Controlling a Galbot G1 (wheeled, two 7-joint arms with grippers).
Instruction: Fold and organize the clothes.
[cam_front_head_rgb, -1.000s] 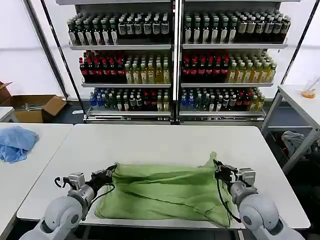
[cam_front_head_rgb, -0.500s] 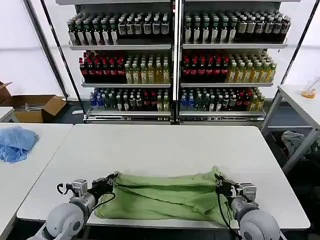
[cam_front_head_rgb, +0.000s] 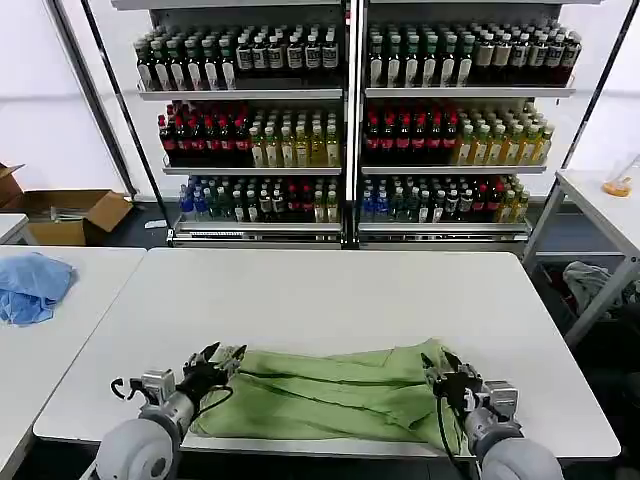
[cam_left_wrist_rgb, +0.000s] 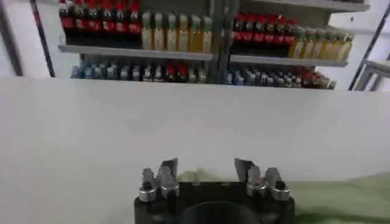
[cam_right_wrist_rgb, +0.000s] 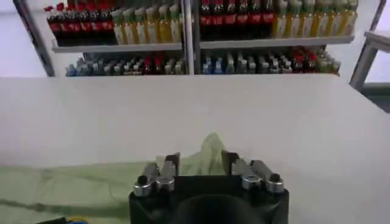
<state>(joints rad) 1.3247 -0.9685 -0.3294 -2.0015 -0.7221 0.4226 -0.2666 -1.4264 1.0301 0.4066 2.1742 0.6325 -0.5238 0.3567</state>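
Note:
The light green shirt (cam_front_head_rgb: 320, 390) lies folded into a long flat band along the near edge of the white table (cam_front_head_rgb: 330, 290). My left gripper (cam_front_head_rgb: 222, 358) stands open at the band's left end, fingers spread, with a bit of green hem just in front of it. At the right end my right gripper (cam_front_head_rgb: 440, 365) is open too. In the left wrist view the left gripper (cam_left_wrist_rgb: 206, 165) has its jaws wide apart above the shirt (cam_left_wrist_rgb: 341, 195). The right wrist view shows the right gripper (cam_right_wrist_rgb: 200, 159) with a raised peak of the shirt (cam_right_wrist_rgb: 210, 149) standing loose between its parted jaws.
A light blue garment (cam_front_head_rgb: 35, 285) lies on the neighbouring table to the left. Shelves of bottles (cam_front_head_rgb: 350, 120) stand behind the table, and a cardboard box (cam_front_head_rgb: 75, 212) sits on the floor at the back left. Another table (cam_front_head_rgb: 610, 210) stands at the right.
Both grippers drew the shirt's far edge toward the near edge, flattening it into a narrower band. Both have now opened and let the fabric go.

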